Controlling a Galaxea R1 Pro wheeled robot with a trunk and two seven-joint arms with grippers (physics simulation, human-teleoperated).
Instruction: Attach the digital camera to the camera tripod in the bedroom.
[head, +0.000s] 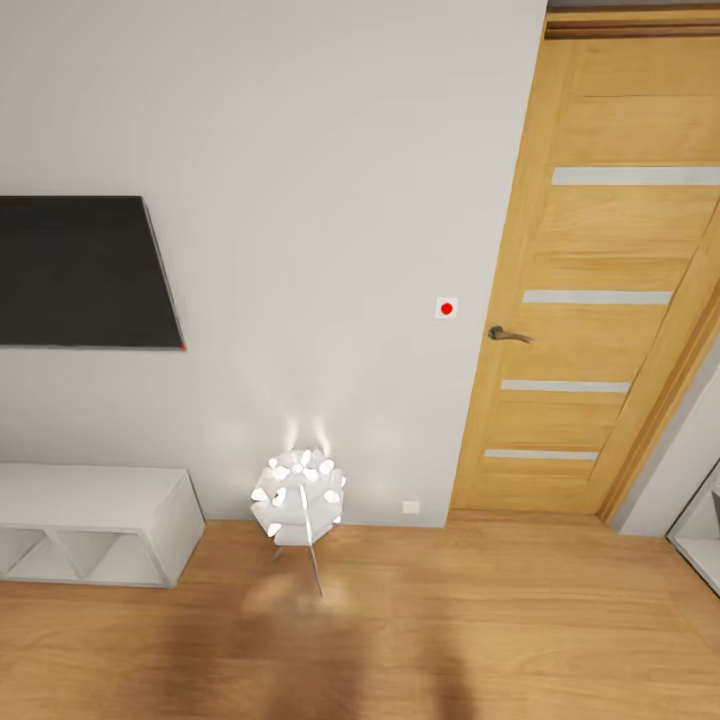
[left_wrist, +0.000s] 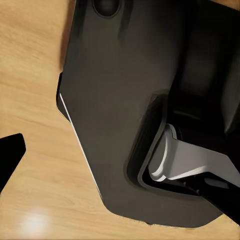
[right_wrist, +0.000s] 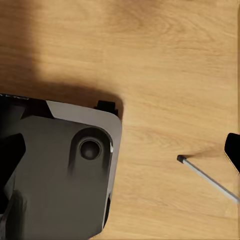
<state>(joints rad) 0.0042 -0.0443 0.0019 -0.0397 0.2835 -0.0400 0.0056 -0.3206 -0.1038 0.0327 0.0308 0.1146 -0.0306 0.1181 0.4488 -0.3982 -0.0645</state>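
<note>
Ahead, a wooden door (head: 590, 290) (shut) is seen beside a white wall (head: 330, 200). A lit floor lamp (head: 298, 497) is set near white cube shelves (head: 95, 525). Whether either gripper's fingers are open cannot be told.

Both wrists pointing down over the robot's dark base (left_wrist: 120, 100), pincer state unclear

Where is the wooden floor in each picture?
Head view: the wooden floor runs across the bottom, below the white lamp and the door.
Left wrist view: the wooden floor lies beside the dark robot body.
Right wrist view: the wooden floor lies around a corner of the dark robot body.
Shared landmark: the dark robot body, seen in both wrist views.
</note>
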